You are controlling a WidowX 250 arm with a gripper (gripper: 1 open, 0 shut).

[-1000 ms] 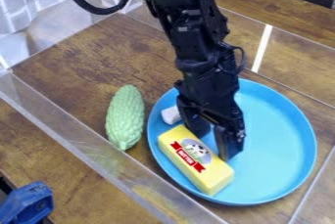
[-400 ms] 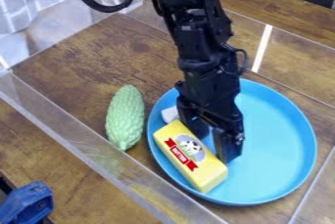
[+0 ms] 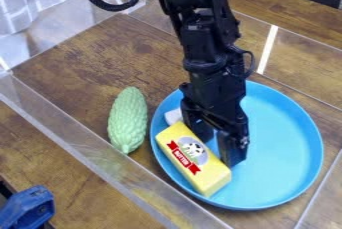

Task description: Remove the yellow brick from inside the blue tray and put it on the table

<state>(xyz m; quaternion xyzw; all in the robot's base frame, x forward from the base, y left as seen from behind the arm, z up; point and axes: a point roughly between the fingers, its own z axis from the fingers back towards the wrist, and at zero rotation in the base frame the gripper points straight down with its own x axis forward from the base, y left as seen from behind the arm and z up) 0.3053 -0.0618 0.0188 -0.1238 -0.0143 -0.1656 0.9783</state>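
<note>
In the single camera view, the black arm is reaching steeply down into the blue tray (image 3: pixel 287 148), which is sitting on the dark wooden counter (image 3: pixel 80 83) near the clear plastic wall (image 3: pixel 60 138) at the front. The gripper (image 3: pixel 218 141) is hanging with its jaws spread wide, holding nothing, its dark fingers (image 3: pixel 235 145) standing just at the far right edge of the yellow brick (image 3: pixel 193 160); whether they are touching the brick is hard to tell from this angle. The brick is lying flat inside the tray, against the rim on the side nearest the camera, label facing up with the round black-and-white picture showing. Its long axis is running diagonally, from upper left near the tray's rim down toward lower right, so the long sides are facing lower left and upper right. That placement seems to explain the pose: the gripper is coming in from above and behind, with both fingers of the open jaws on the same long side of the brick, spaced along its length. A bumpy green vegetable (image 3: pixel 128 119) is lying on the counter just left of the tray, outside it, and a small white piece (image 3: pixel 175 119) is peeking out beside the arm at the tray's left edge. The brick is not yet lifted.
</note>
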